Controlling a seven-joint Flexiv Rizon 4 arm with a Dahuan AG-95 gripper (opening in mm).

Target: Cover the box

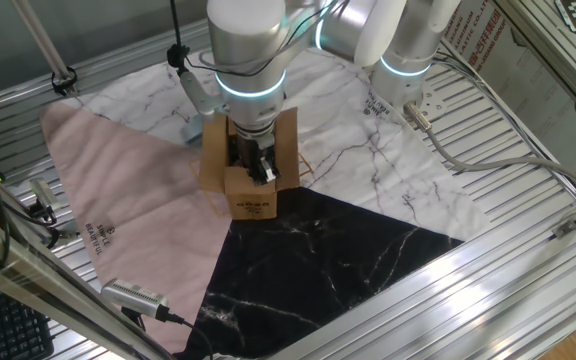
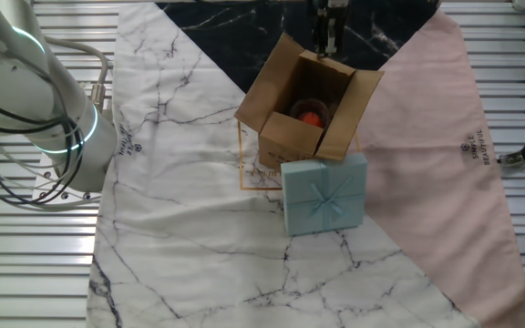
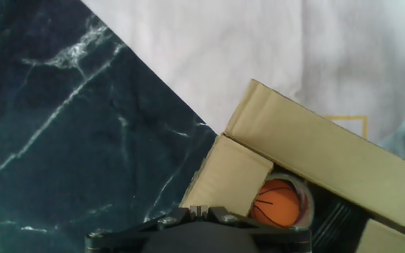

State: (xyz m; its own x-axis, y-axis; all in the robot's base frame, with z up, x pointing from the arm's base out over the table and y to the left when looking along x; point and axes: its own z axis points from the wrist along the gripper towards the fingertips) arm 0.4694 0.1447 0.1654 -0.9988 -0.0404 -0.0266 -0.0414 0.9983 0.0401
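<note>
The box (image 2: 292, 137) is a small brown carton standing on the cloths with its flaps up and spread. An orange ball (image 2: 310, 117) lies inside it. In one fixed view its dark printed label (image 1: 253, 208) faces the camera, and my gripper (image 1: 261, 172) reaches down at that side of the opening. The other fixed view shows the gripper (image 2: 328, 44) just above the box's far edge. In the hand view the gripper (image 3: 200, 209) is shut with nothing between its fingers. Just ahead of it are a short flap (image 3: 229, 176) and the ball (image 3: 276, 204).
A light blue gift box (image 2: 324, 193) with a ribbon stands against the carton. Pink (image 1: 118, 190), black marble (image 1: 318, 260) and white marble (image 1: 368, 140) cloths cover the slatted metal table. The arm's base (image 2: 53, 128) and its cables stand at one side.
</note>
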